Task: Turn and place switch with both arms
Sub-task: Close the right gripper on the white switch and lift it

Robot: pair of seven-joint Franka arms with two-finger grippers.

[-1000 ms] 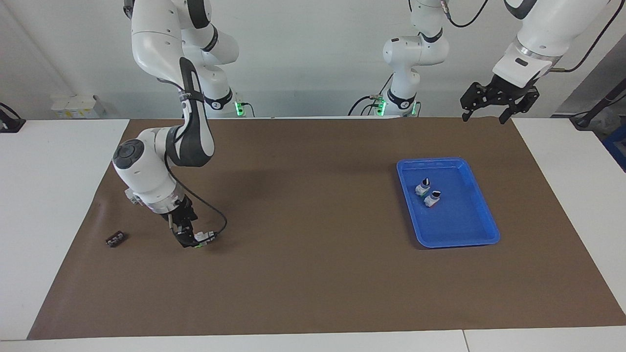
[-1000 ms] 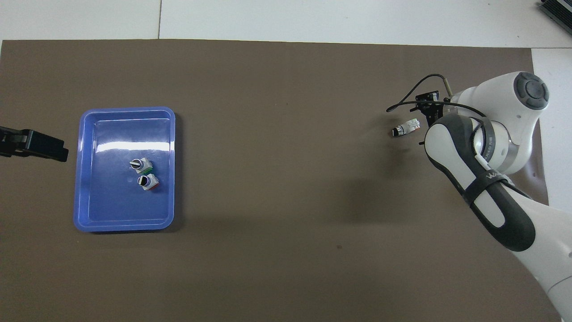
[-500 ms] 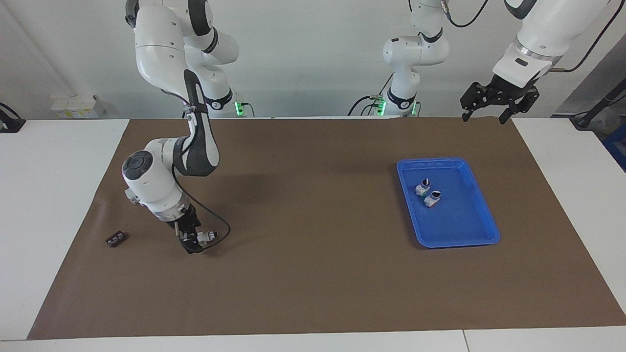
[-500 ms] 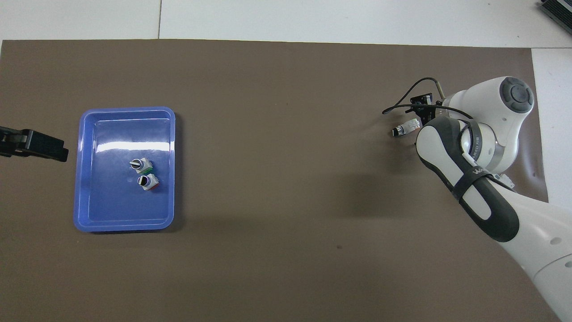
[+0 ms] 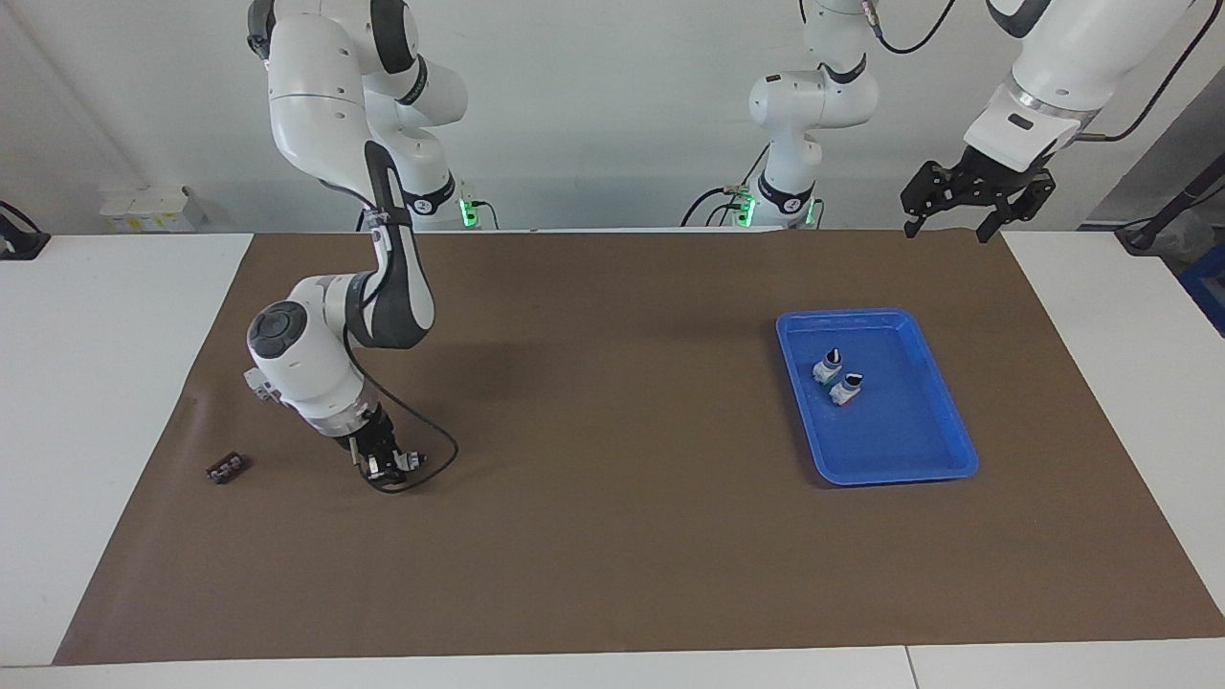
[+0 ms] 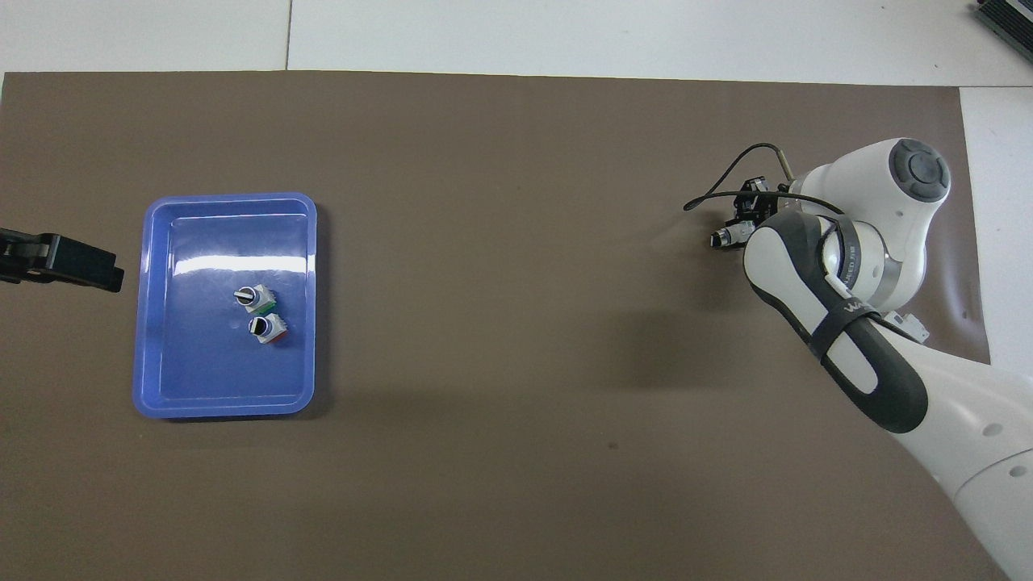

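The switch (image 5: 406, 461) lies on its side on the brown mat (image 5: 612, 536), toward the right arm's end of the table and well apart from the blue tray (image 5: 947, 421). It is a tiny part with a white body; in the overhead view its black knob (image 6: 716, 239) points toward the blue tray, while the rest of the body is hidden under the arm's wrist. Its green end cannot be made out.

The right gripper (image 5: 385, 466) is down at mat level with its fingers closed around the switch body. A thin black cable loops from the wrist onto the mat just beside the switch.

The left gripper (image 5: 976, 201) hangs in the air over the end of the mat beside the blue tray, at the left arm's end of the table, not over the blue tray. Its fingers are spread wide and hold nothing. This arm waits.

Inside the blue tray stand two more selector switches (image 6: 260, 313), side by side and nearly touching, near the tray's middle.

A small flat black piece (image 5: 227, 468) lies on the mat, farther from the blue tray than the switch is.
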